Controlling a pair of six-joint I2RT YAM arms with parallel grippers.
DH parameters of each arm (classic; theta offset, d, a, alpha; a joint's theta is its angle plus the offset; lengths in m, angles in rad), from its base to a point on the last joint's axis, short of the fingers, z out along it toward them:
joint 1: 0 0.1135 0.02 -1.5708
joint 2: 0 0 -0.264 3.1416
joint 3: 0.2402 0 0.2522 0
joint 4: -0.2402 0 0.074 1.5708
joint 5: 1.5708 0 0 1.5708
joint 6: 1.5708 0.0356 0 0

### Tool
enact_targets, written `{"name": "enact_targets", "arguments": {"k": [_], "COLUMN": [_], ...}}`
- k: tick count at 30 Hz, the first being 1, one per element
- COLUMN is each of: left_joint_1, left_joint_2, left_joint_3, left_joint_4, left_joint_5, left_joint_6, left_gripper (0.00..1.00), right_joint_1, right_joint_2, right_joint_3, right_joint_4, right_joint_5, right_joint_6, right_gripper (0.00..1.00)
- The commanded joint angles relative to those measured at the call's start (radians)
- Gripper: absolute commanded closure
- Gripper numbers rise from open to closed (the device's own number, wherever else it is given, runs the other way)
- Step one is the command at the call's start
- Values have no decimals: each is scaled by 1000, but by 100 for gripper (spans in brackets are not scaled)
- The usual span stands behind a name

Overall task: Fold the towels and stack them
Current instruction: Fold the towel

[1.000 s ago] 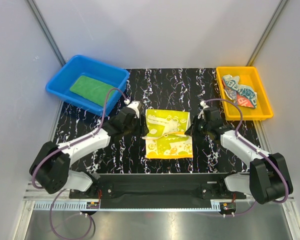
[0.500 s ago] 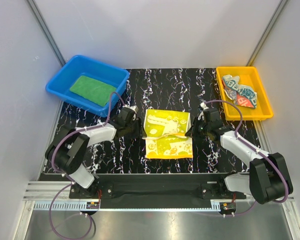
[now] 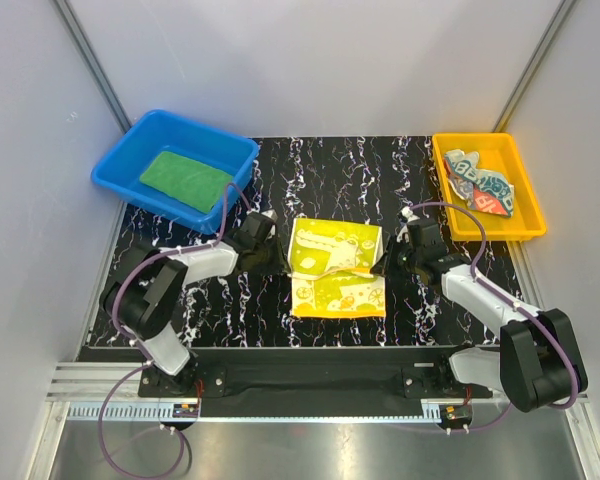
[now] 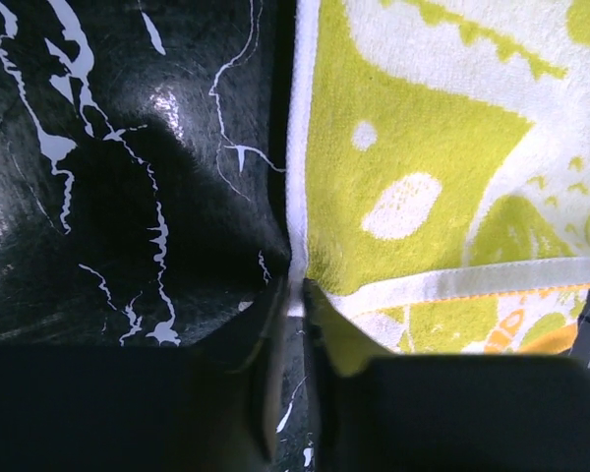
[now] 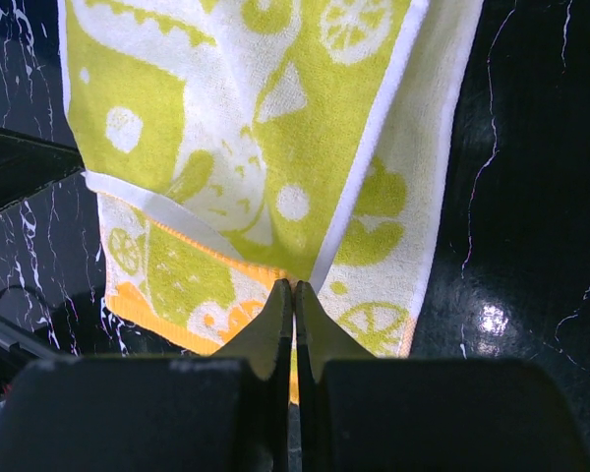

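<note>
The bit I'd worry about here is the left side. The yellow towel [image 3: 337, 268] sits dead centre on the table [image 3: 330, 170], partly doubled over with its far half humped up. It's got a pincer on each flank: left gripper [image 4: 295, 297] at its 9 o'clock, right gripper [image 5: 293, 287] at its 3 o'clock. The right one is closed tight and the folds of cloth run straight into its tips, so I read that as a real pinch on the towel. The left one is sketchier. Its jaws stand a sliver apart with the white hem sitting right between the tips, and I honestly can't tell whether it's clamped or just straddling. If it only has the outermost bit of hem, my guess is the cloth pops out the moment both arms lift. Then the towel hangs off the right side alone and the fold comes out skewed or flops open. Other risk: with two layers there, either pincer could be on just one of them, so the other gets left on the table and the edges won't line up. The left tips are also low against the table, so any dragging could bunch the cloth. Head count: three towels total. That's the yellow one in play, one green towel [image 3: 185, 180] lying flat in the blue bin [image 3: 118, 162] at 10 o'clock, and one striped towel [image 3: 480, 183] crumpled in the orange bin [image 3: 500, 228] at 2 o'clock. Two bins, two arms, two grippers.
</note>
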Motion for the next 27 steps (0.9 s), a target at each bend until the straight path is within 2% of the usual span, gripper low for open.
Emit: {"name": "enact_targets", "arguments": {"k": [1,5,10,14,18,27], "left_joint_1": [-2,-2,-1,-1,-4,-61], "left_joint_2": [47,41,0,-62,-126,-255], "left_joint_3": [1,35,87,120,107,40], "left_joint_4": [-96,-137,-202,-240,-240,-207], "left_joint_5": [-43,-46,-80,-57,-14,52], "left_joint_6": [4,20,38,27,7,-55], "left_gripper": [87,100,100,100,100,100], "right_joint_1": [9,9,9,9,9,9], "right_joint_2": [-17,-20,-24,-28,-56,-129], "right_joint_3": [2,5,19,74,140,170], "right_joint_4": [45,42,50,-31,-134,-272], "right_joint_5": [1,9,11,67,164,204], "right_joint_6": [6,0,10,-26,-46,-22], "right_gripper": [100,100,100,100,100,100]}}
